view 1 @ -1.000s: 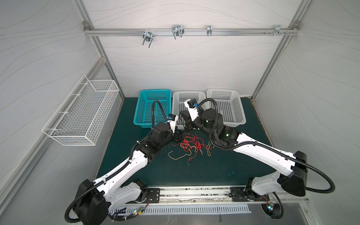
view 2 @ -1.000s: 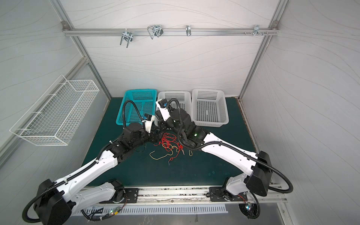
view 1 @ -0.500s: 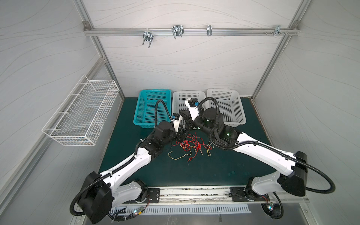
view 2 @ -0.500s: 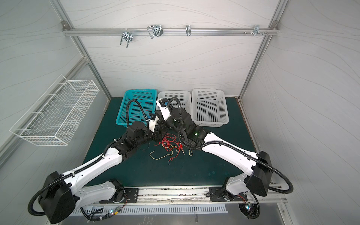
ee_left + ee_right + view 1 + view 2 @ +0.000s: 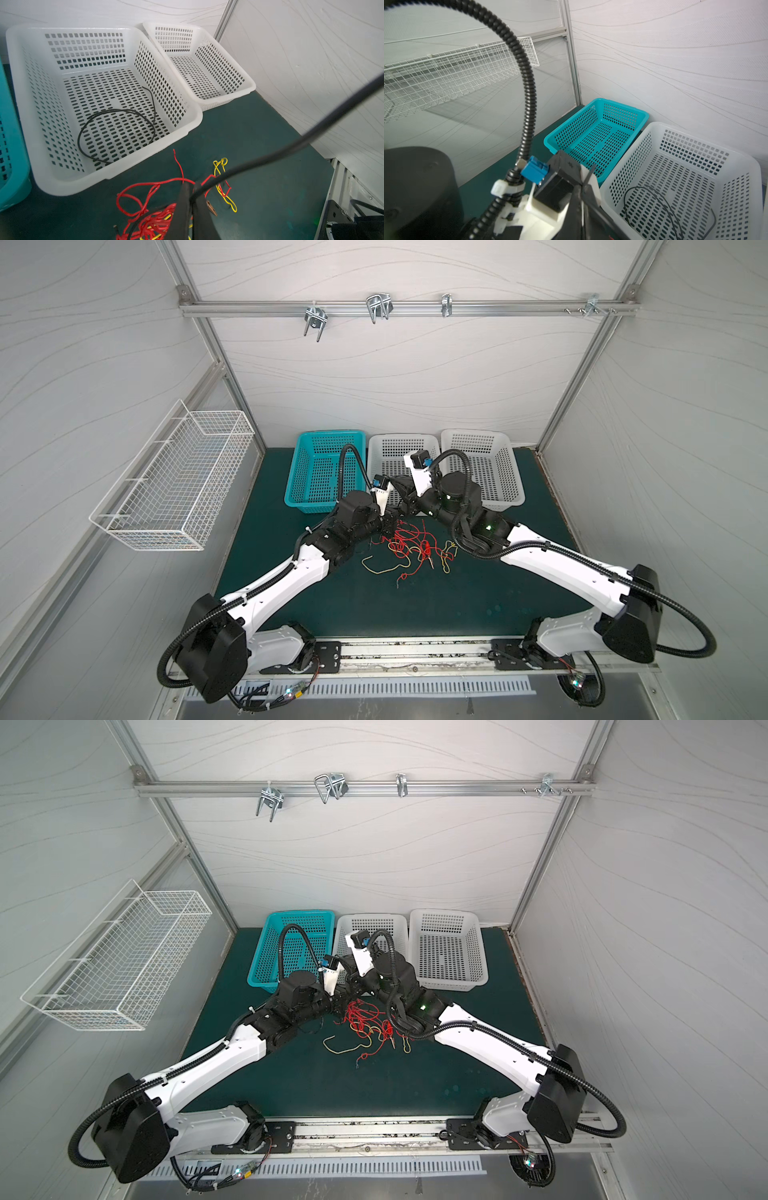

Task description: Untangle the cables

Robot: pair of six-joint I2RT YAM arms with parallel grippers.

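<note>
In both top views my two arms meet over the far half of the green tabletop [image 5: 374,614], just short of the three baskets lined along its far edge: the teal basket [image 5: 293,472], the middle white basket [image 5: 403,438] and the right white basket [image 5: 478,433]. My left gripper [image 5: 388,526] and right gripper [image 5: 405,504] sit almost tip to tip. They are too small here for me to read the jaws. The cables [image 5: 409,545], a red and yellow tangle, lie on the tabletop near its middle, just on the near side of both tips.

From my left wrist, my left jaws are pressed together on a black cable [image 5: 291,147], which rises taut out of the pinch and leaves the frame. The red cables [image 5: 153,220] bunch around my fingertips. The yellow cable [image 5: 218,166] lies just beside them, in front of the middle white basket. A coiled black cable [image 5: 116,110] rests on that basket's floor.

From my right wrist, my right jaws are closed on a thin black strand, with a short end poking past the tips. Beyond them stand the teal basket and the middle white basket with its coil.
</note>
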